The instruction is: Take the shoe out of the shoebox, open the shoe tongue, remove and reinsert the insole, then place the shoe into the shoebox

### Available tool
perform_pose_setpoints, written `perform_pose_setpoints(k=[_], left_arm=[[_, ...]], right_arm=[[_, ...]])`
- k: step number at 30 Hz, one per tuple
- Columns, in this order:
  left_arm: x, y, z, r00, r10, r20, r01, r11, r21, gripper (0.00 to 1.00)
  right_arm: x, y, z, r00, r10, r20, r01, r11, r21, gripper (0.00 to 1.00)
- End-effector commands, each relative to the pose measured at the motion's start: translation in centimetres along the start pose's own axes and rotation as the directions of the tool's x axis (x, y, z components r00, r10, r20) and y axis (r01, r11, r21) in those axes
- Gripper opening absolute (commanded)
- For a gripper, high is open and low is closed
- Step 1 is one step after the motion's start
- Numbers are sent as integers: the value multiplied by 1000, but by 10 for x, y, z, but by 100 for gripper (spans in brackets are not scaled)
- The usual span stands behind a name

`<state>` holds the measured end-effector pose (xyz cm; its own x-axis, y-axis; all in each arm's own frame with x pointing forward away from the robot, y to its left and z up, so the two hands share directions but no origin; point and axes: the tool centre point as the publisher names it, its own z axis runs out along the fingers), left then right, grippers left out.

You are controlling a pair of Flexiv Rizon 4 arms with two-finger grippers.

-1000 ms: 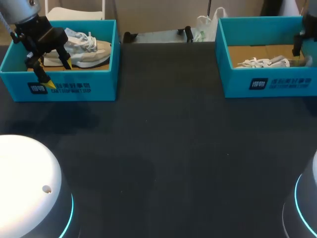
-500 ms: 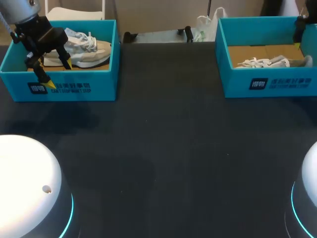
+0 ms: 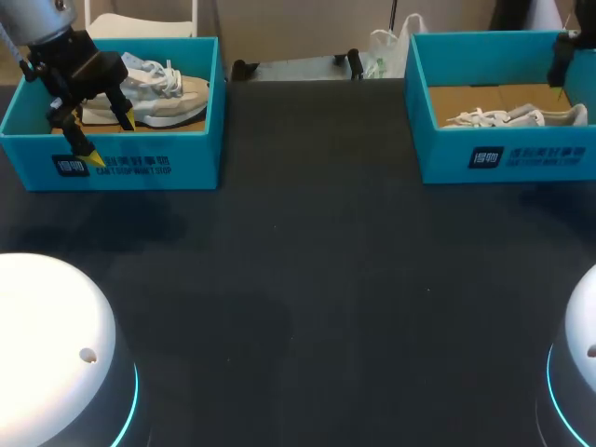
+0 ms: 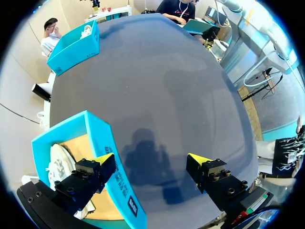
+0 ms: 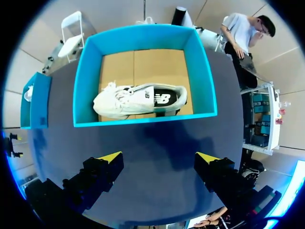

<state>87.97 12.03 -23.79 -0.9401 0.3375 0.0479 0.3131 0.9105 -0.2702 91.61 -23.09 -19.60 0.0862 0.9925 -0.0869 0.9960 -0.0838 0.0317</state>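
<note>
Two shoeboxes, two shoes: one shoe (image 5: 138, 101) is lying inside the right shoebox (image 5: 143, 119), long axis running along its front wall, toe pointing toward the left shoebox (image 3: 186, 158). Both arms' jaws are hanging spread.

Brightly, evenly lit from overhead. Softly shadowed on the table (image 4: 143, 143) by the box (image 4: 97, 138); glaring on arm bases (image 3: 47, 345) at near corners.

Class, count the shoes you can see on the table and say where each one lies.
2. The left shoe lies inside the left shoebox; the right shoe lies inside the right shoebox. No other shoe shows in either box.
</note>
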Motion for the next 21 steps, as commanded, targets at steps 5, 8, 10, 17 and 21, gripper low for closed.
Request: perform_pose_setpoints(k=[5,8,10,17,21], left_arm=[[-13,18,-13,995,95,7,-95,996,2,100],[-28,38,-22,973,231,-13,-231,973,-12,100],[-37,56,-29,952,307,-10,-307,950,-55,100],[-66,136,-53,829,556,-55,-558,824,-97,100],[-84,167,-67,860,507,-54,-510,857,-75,100]], right_arm=[[-1,-3,0,1000,2,0,-2,1000,-11,100],[-1,-3,0,1000,2,0,-2,1000,-11,100],[-1,-3,0,1000,2,0,-2,1000,-11,100],[-1,-3,0,1000,2,0,-2,1000,-11,100],[-1,-3,0,1000,2,0,-2,1000,-11,100]])
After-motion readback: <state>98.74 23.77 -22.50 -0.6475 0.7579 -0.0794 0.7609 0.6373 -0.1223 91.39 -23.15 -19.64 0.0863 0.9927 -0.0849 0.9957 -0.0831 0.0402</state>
